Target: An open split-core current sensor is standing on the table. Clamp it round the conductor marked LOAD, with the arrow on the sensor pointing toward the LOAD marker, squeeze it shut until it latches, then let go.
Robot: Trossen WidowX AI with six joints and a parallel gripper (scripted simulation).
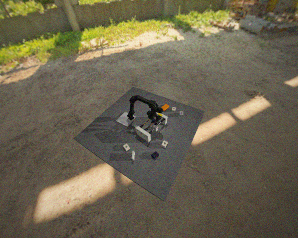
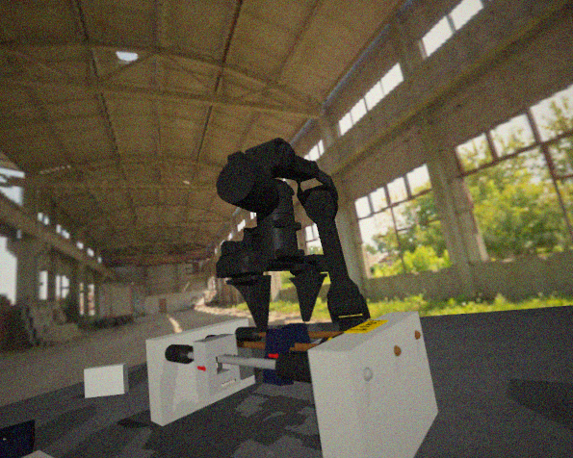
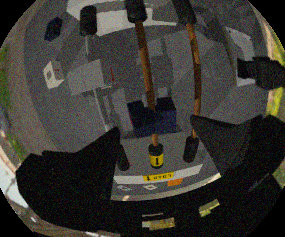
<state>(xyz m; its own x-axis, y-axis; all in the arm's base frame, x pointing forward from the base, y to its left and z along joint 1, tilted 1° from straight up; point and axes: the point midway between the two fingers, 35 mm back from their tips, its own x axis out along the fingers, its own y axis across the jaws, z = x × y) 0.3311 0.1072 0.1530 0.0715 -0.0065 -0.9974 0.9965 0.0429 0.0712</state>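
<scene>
The dark blue current sensor (image 2: 283,336) (image 3: 156,124) sits on the middle copper conductor (image 2: 300,346) (image 3: 145,59). In the wrist view its two upper parts stand either side of that conductor, with a gap between them; whether it is latched cannot be told. A red mark shows on its side in the exterior view, but its pointing direction is not readable. The yellow LOAD label (image 1: 159,114) (image 2: 369,326) (image 3: 159,177) is on the end wall beyond the conductor's yellow sleeve (image 3: 156,160). My gripper (image 2: 283,325) (image 3: 156,124) is open, its fingertips apart above and either side of the sensor.
White end walls (image 1: 143,134) (image 2: 375,394) hold the conductors. A second copper conductor (image 3: 196,69) and a grey rod carrying a white block (image 2: 210,354) (image 3: 85,78) flank the middle one. Loose white blocks (image 1: 126,147) (image 1: 164,144), a dark block (image 1: 155,155) and an orange piece (image 1: 165,107) lie around.
</scene>
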